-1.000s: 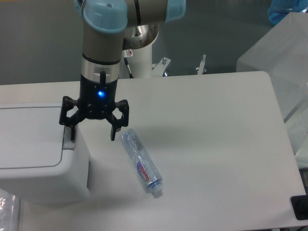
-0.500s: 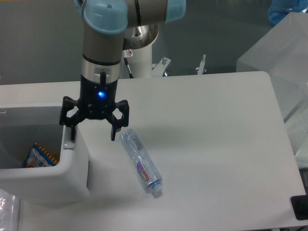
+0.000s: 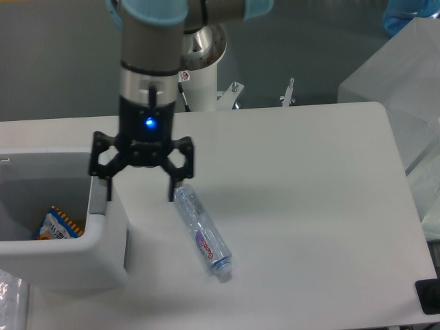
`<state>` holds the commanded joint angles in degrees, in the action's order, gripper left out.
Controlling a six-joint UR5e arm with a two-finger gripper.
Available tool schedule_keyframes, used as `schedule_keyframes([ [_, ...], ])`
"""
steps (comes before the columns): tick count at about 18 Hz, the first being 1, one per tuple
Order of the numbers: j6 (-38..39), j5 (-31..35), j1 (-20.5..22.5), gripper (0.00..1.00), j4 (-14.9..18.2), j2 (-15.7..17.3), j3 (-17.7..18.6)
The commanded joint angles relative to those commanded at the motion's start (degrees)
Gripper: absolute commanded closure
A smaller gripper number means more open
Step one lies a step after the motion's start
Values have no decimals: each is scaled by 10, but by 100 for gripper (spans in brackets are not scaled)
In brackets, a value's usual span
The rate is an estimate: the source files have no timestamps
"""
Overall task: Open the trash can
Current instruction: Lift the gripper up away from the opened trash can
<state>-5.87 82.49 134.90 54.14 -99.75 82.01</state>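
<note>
The trash can [image 3: 69, 265] is a large white boxy bin at the table's left edge. Its top stands open and a colourful snack packet [image 3: 51, 223] lies inside. The lid itself does not show. The grey push tab [image 3: 98, 201] sits on the bin's right rim. My gripper [image 3: 141, 196] is open and empty, pointing down over the bin's right rim. Its left finger [image 3: 108, 189] hangs just by the tab and its right finger [image 3: 174, 189] hangs over the table beside the bin.
A clear plastic water bottle [image 3: 203, 235] lies on its side on the white table [image 3: 309, 206], just right of my right finger. A frosted plastic box [image 3: 402, 75] stands at the back right. The arm's base [image 3: 199, 82] is at the back.
The trash can's lid, flat and shut a second ago, has swung open and the inside now shows. My gripper has since lifted a little and shifted slightly right, still open.
</note>
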Motion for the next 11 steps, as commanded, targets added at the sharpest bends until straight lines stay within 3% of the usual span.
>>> schedule_keyframes([
  [3, -80, 79, 35, 0, 9, -8, -15],
  [8, -261, 85, 111, 0, 12, -8, -4],
  [11, -294, 85, 131, 0, 24, -7, -4],
])
